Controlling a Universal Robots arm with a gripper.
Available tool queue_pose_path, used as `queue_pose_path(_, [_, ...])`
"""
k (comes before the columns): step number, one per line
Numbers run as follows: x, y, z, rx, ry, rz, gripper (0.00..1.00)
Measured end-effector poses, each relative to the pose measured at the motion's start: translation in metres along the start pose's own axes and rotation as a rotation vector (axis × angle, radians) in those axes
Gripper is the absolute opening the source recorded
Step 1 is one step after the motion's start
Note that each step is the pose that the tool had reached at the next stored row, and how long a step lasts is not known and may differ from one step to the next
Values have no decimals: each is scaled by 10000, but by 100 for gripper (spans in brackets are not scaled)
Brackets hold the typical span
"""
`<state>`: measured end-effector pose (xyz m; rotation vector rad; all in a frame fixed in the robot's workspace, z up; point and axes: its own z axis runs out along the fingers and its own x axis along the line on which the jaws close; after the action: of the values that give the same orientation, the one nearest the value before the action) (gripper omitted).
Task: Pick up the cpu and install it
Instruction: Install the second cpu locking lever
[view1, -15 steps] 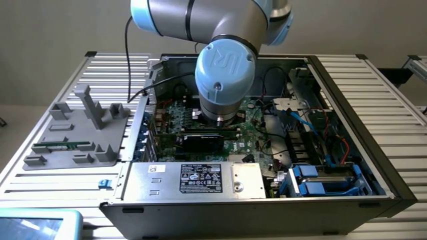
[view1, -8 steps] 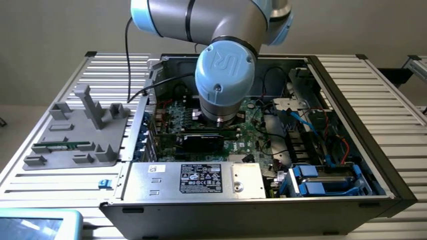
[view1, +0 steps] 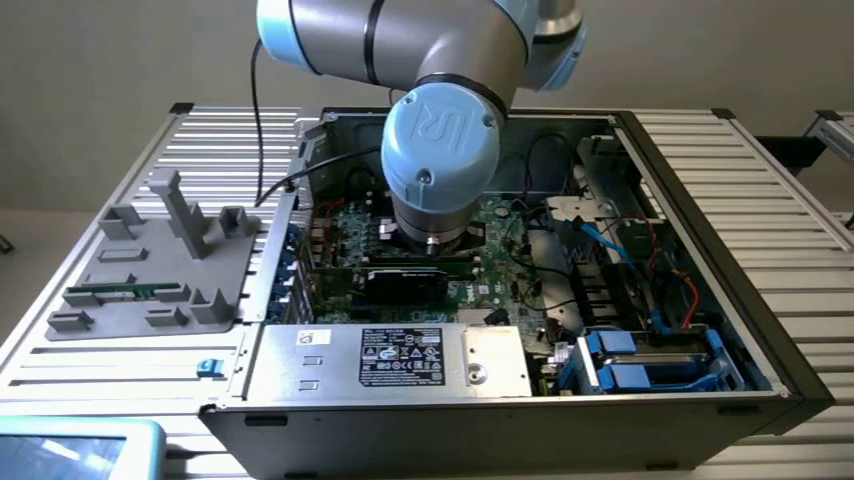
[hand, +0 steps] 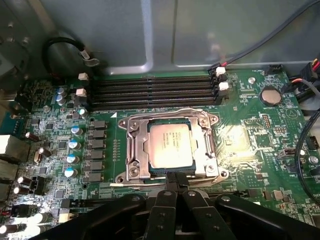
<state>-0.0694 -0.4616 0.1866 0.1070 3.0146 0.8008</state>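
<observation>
Cpu (hand: 170, 145) flat in socket (hand: 134, 165), memory slots (hand: 155, 91) just beyond; gripper (hand: 176, 186) closed, empty, just beside socket.

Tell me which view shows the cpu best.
The wrist view: the cpu lies flat inside the socket frame, its metal top fully exposed. In the exterior view the arm stands over that part of the board.

The cpu (hand: 170, 145) is a small flat square chip with a silvery-grey metal top that carries faint printed text. It lies flat, face up, inside the square socket (hand: 134, 150) with a metal frame on the green board (hand: 240, 140), just beside the row of long dark memory slots (hand: 155, 90).
</observation>
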Motion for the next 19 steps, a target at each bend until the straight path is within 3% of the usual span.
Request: queue_pose_path(19, [29,6,57,-30,-12,-4,9])
